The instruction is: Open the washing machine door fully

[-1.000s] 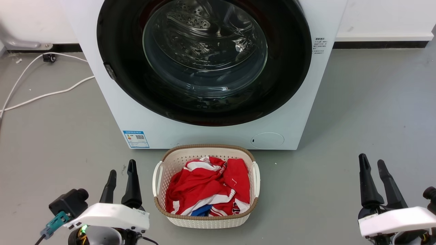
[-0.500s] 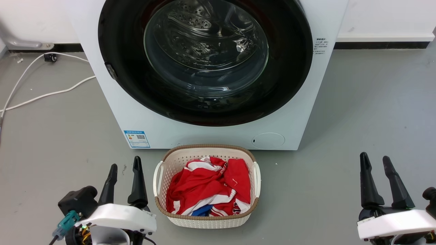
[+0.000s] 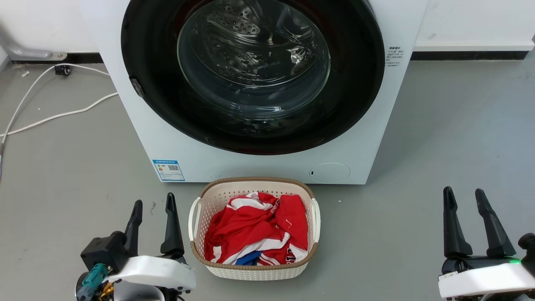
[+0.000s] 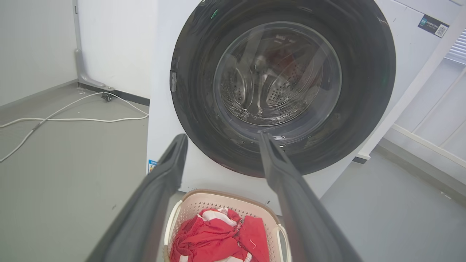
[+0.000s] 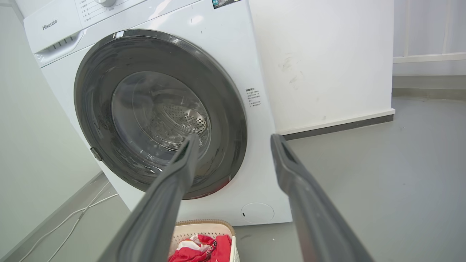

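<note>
The white washing machine stands at the top centre of the head view. Its door, a glossy black disc with a clear glass bowl, lies flat against the machine's front, with a small latch on its left rim. In the wrist views the door also looks closed. My left gripper is open at the lower left, well short of the machine. At the lower right my right gripper is open too. Both hold nothing.
A cream laundry basket with red and white clothes sits on the grey floor right in front of the machine, between my grippers. White cables run across the floor at the left. A white wall with a dark skirting lies behind.
My left gripper has shifted right and slightly lower in the head view. The right gripper's fingers have turned a little. The door has not moved.
</note>
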Controlling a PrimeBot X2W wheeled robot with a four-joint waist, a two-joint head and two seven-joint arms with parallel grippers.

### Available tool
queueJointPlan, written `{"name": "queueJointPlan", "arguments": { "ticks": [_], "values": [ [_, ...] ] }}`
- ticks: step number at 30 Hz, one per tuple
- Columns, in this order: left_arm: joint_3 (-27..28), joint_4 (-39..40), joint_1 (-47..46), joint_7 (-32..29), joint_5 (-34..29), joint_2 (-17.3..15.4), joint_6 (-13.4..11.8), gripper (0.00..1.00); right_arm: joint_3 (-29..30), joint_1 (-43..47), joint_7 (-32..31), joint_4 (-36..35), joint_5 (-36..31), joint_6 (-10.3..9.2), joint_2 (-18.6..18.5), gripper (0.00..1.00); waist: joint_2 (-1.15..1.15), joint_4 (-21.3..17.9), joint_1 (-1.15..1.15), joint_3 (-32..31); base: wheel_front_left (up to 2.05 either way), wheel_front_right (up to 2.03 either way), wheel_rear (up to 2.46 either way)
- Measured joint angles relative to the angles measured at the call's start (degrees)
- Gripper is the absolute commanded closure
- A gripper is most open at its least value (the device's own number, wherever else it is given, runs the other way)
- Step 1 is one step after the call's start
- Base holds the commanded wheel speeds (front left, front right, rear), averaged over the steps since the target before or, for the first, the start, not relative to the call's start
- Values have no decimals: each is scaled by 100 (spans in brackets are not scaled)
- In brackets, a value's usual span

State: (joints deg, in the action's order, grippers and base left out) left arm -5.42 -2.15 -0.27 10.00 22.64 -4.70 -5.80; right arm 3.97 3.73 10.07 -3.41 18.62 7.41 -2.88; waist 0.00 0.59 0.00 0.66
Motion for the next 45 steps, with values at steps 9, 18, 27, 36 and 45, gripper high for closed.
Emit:
{"name": "queueJointPlan", "arguments": {
  "ticks": [9, 18, 27, 36, 45],
  "values": [
    [-1, 33, 27, 124, -404, 38, 76, 0, 9, 55, 109, -71, -315, 0, 0, 0, 0, 5, 0, 19, 0, 0, 0],
    [42, 14, 121, 231, -806, 121, 108, 0, 9, 131, 212, -118, -547, 1, -1, 0, 0, -3, 0, -1, 0, 0, 0],
    [80, -41, 183, 332, -1165, 152, 181, 0, 21, 220, 311, -165, -823, 8, -1, 0, 0, 13, 0, -1, 0, 0, 0],
    [90, -76, 211, 416, -1526, 167, 223, 0, 32, 244, 410, -225, -1093, 8, -1, 0, 0, 27, 0, 17, 0, 0, 0],
    [92, -96, 231, 495, -1797, 172, 204, 0, 62, 270, 498, -231, -1310, 8, -1, 0, 0, 30, 0, 22, 0, 0, 0]
  ]
}}
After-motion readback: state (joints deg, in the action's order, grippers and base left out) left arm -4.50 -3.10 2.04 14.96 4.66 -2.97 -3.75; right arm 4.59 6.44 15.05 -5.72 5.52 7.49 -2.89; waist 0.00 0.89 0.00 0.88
